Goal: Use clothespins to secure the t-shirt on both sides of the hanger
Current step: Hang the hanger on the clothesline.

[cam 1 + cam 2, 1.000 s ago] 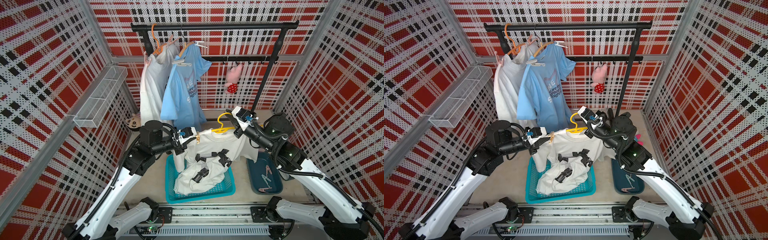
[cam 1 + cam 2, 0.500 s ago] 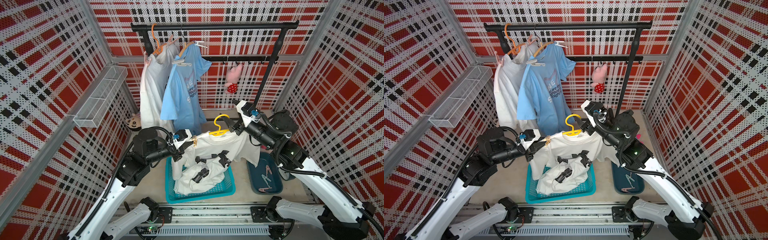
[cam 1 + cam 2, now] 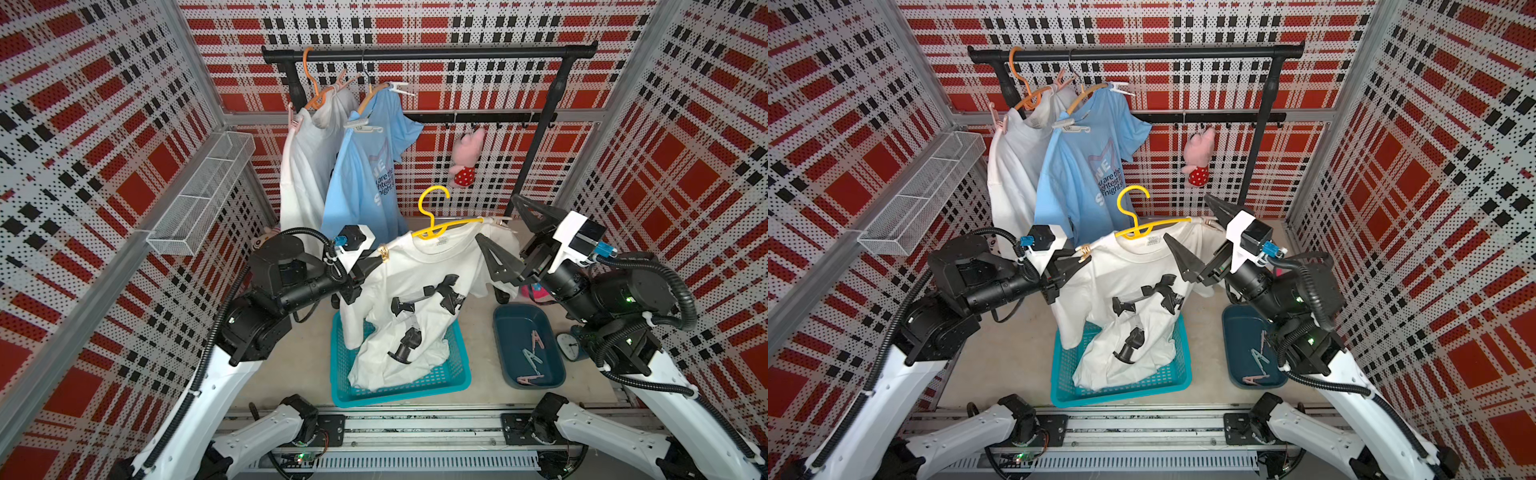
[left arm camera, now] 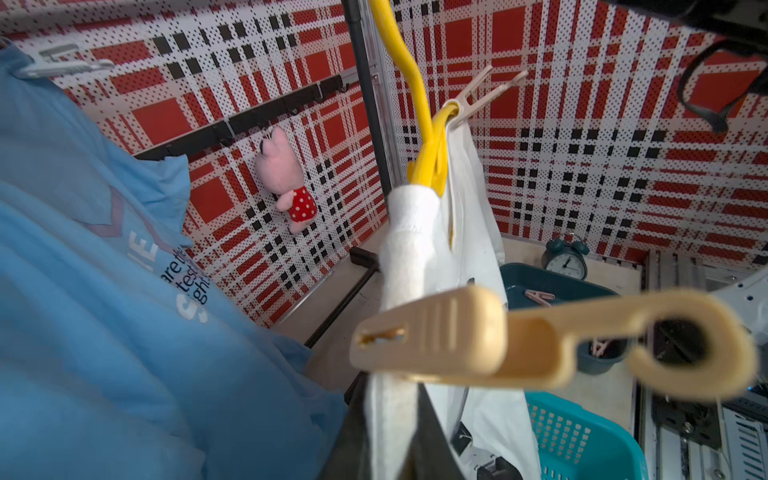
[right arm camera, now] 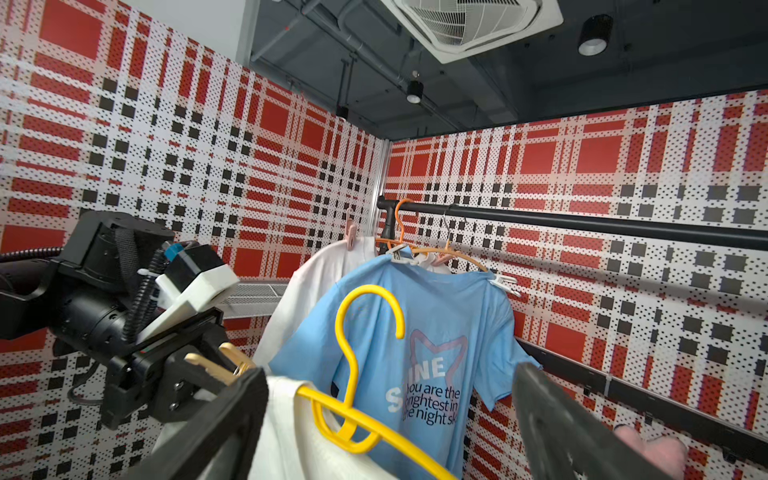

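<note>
While the left gripper [image 3: 374,261] is clamped on the white printed t-shirt's [image 3: 419,270] near shoulder beside a beige plastic spring clothespin, the right gripper [image 3: 496,218] gapes wide. Its jaws sit either side of the yellow plastic hanger's [image 3: 453,225] far end, with the black rail post [image 3: 536,145] close behind. The left wrist view plainly shows a pale clothespin [image 4: 484,89] clipped there. Both top views show spare pegs [image 3: 533,353] in a dark teal tray [image 3: 515,328] beneath the right gripper.

You have red, black and white plaid walls [image 3: 457,25] behind and beside the black clothes rail [image 3: 428,54], a wire shelf [image 3: 199,199] to its left, beige floor [image 3: 299,353] below, ceiling lamps [image 5: 592,41] above.
</note>
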Robot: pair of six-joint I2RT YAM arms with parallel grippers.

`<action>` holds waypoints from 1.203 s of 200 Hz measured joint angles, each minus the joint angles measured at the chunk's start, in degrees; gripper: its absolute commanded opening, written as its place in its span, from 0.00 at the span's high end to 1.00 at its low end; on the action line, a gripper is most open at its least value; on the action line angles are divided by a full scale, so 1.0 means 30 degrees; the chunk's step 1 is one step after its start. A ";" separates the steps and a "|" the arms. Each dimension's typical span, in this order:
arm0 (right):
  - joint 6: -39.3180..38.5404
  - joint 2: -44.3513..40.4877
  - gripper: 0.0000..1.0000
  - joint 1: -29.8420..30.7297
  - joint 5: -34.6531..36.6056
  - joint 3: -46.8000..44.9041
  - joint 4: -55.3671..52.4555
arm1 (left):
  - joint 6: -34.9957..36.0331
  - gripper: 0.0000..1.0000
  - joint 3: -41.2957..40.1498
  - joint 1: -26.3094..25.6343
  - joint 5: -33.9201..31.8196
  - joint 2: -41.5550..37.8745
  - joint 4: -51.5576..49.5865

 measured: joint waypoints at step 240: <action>0.3876 0.4481 1.00 0.3067 0.1705 -1.1686 0.4160 | -0.3847 1.00 0.8888 -0.0430 -0.2827 0.2499 -0.4408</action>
